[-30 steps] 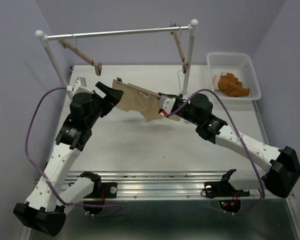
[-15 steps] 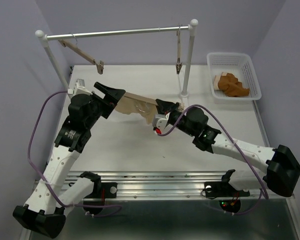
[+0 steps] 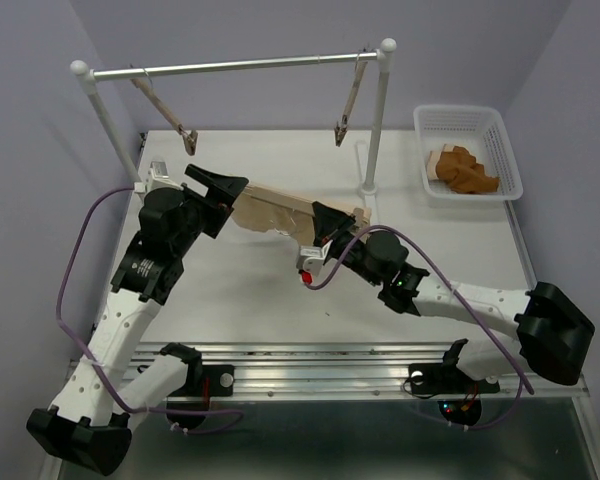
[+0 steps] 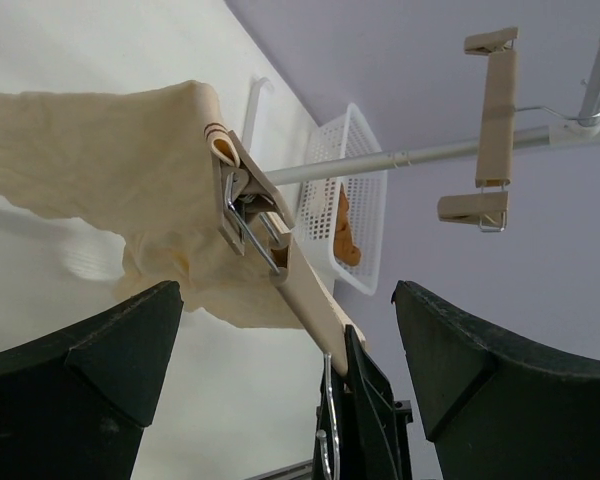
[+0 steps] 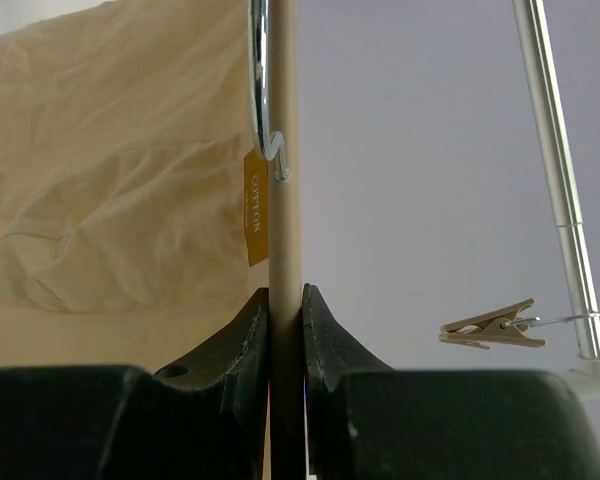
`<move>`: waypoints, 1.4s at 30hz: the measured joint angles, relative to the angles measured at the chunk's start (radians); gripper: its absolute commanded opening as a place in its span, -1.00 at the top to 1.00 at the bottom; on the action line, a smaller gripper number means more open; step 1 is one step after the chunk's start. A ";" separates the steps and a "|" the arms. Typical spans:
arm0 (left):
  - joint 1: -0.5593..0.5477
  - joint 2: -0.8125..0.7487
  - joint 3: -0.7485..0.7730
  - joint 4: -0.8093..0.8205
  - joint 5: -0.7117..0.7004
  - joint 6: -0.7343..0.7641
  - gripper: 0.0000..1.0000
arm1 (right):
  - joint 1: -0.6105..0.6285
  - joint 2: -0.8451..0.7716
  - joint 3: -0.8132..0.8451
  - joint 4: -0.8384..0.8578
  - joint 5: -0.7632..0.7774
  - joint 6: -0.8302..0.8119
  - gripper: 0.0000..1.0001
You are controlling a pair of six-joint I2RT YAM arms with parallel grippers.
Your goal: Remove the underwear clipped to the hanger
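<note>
Two fingers of the left gripper (image 3: 226, 198) stand spread around the hanger's (image 3: 292, 201) left clip (image 4: 242, 205), seemingly touching nothing. The underwear (image 4: 100, 140) hangs from that clip, bunched under the wood, above the table's (image 3: 230, 300) middle. The right gripper (image 5: 285, 300) pinches the hanger tight beside its hook (image 5: 263, 90).

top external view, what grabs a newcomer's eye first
The straight light-wood bar hanger is held over mid-table, the right claw shut on its bar and the open left claw at its other end. Pale beige cloth underwear hangs clipped to it. Far right, a white plastic basket holds orange-brown cloth.
</note>
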 measured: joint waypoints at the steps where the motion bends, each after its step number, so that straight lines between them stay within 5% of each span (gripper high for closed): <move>1: 0.000 0.003 0.000 0.000 -0.002 -0.003 -0.98 | 0.003 0.003 -0.004 0.006 0.006 -0.010 0.99; 27: 0.000 0.050 -0.001 -0.015 -0.114 -0.045 -0.54 | 0.091 0.027 -0.040 0.082 0.116 -0.199 0.99; 42: 0.000 0.049 -0.002 -0.023 -0.128 -0.057 -0.08 | 0.112 0.042 -0.040 0.106 0.153 -0.244 0.99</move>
